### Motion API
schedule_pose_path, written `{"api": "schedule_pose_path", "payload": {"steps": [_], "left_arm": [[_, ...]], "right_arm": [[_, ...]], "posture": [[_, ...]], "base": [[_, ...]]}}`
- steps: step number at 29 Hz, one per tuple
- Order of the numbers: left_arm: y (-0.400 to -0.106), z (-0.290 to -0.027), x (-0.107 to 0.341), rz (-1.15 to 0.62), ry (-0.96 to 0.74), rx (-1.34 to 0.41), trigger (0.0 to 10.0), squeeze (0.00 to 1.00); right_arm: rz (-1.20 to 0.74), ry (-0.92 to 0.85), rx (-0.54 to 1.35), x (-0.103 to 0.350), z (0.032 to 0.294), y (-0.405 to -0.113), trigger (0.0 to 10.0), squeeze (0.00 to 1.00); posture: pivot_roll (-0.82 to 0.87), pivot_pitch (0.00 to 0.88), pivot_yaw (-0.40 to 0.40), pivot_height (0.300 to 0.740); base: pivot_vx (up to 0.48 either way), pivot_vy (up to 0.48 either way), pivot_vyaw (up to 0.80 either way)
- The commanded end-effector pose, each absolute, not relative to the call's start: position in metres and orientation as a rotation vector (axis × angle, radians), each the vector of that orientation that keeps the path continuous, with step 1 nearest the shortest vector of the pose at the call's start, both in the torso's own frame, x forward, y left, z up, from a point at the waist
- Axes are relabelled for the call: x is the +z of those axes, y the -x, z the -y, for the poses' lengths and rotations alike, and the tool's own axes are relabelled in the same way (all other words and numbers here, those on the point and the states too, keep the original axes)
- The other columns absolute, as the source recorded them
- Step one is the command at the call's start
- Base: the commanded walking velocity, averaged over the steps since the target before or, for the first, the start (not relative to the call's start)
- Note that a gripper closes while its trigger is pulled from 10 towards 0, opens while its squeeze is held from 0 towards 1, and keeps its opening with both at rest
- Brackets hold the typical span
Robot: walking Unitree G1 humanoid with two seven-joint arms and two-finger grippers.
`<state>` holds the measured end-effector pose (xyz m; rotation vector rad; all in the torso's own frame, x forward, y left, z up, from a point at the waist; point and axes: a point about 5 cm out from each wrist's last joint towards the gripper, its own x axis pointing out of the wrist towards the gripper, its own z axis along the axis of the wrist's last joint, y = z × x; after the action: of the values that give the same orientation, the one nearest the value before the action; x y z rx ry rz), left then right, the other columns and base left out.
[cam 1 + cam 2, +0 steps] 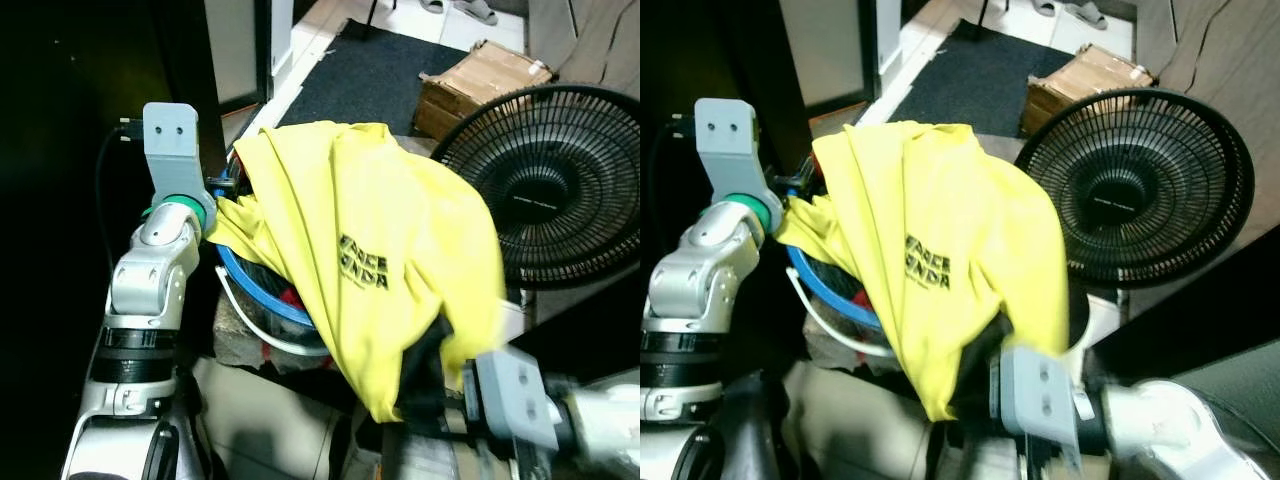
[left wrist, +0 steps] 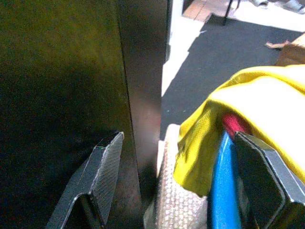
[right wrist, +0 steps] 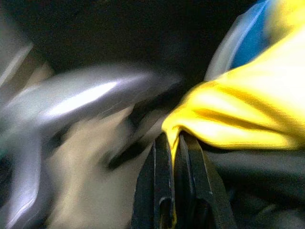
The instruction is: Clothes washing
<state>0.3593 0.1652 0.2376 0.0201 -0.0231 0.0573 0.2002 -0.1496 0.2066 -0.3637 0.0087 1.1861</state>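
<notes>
A yellow shirt (image 1: 360, 230) with black lettering hangs draped over a blue laundry basket (image 1: 255, 290) that holds other clothes. My left gripper (image 2: 176, 138) is raised at the basket's left rim; it is open, one finger on each side of the rim and the shirt's edge, gripping nothing. Low at the front, my right gripper (image 3: 174, 138) is shut on the shirt's lower hem, with dark cloth just beneath it. That arm's wrist (image 1: 510, 400) looks blurred in the eye views.
A black floor fan (image 1: 550, 190) stands close on the right of the basket. Behind it are a cardboard box (image 1: 480, 85) and a dark mat (image 1: 370, 75). A dark panel (image 1: 60, 150) walls off the left side.
</notes>
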Motion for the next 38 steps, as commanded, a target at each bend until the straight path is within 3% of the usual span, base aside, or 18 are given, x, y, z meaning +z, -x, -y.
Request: {"api": "schedule_pose_path", "payload": {"steps": [1, 5, 6, 15, 27, 28, 29, 33, 38], "left_arm": [[-0.36, -0.165, 0.23, -0.009, -0.024, 0.059, 10.0, 0.0], [-0.36, -0.165, 0.23, -0.009, -0.025, 0.057, 10.0, 0.0], [-0.36, -0.165, 0.231, -0.008, -0.025, 0.059, 10.0, 0.0], [-0.36, -0.164, 0.23, -0.006, -0.02, 0.06, 10.0, 0.0], [-0.361, -0.164, 0.23, -0.005, -0.015, 0.062, 10.0, 0.0], [-0.36, -0.164, 0.231, -0.005, -0.014, 0.062, 10.0, 0.0], [-0.36, -0.164, 0.231, -0.004, -0.013, 0.062, 10.0, 0.0], [-0.36, -0.164, 0.232, -0.002, -0.011, 0.063, 10.0, 0.0], [-0.36, -0.163, 0.232, -0.003, -0.01, 0.062, 10.0, 0.0]], "right_arm": [[0.023, 0.301, 1.069, 0.211, 0.155, -0.213, 10.0, 0.0], [0.073, 0.189, 1.002, 0.218, 0.155, -0.222, 10.0, 0.0], [0.079, 0.103, 1.009, 0.221, 0.154, -0.223, 10.0, 1.0], [0.088, -0.04, 0.972, 0.229, 0.16, -0.231, 10.0, 1.0], [0.101, 0.062, 0.629, 0.241, 0.201, -0.265, 10.0, 1.0], [0.155, 0.123, 0.483, 0.254, 0.217, -0.281, 10.0, 0.35], [0.216, 0.165, 0.366, 0.268, 0.231, -0.293, 10.0, 0.0], [0.343, 0.218, 0.238, 0.294, 0.243, -0.305, 10.0, 0.0], [0.446, 0.211, 0.36, 0.315, 0.22, -0.314, 10.0, 0.0]], "posture": [[0.0, 0.153, -0.01, 0.385], [0.0, 0.153, -0.01, 0.385], [0.0, 0.154, -0.009, 0.385], [0.0, 0.155, -0.013, 0.385], [-0.01, 0.16, -0.013, 0.385], [0.0, 0.16, -0.014, 0.385], [0.0, 0.16, -0.015, 0.385], [0.0, 0.161, -0.015, 0.385], [0.0, 0.161, -0.011, 0.385]], "base": [[0.0, 0.0, 0.0], [0.0, 0.0, 0.0], [0.0, 0.0, 0.0], [0.0, 0.0, 0.0], [0.0, 0.0, 0.0], [0.0, 0.0, 0.0], [0.0, 0.0, 0.0], [0.0, 0.0, 0.0], [0.0, 0.0, 0.0]]}}
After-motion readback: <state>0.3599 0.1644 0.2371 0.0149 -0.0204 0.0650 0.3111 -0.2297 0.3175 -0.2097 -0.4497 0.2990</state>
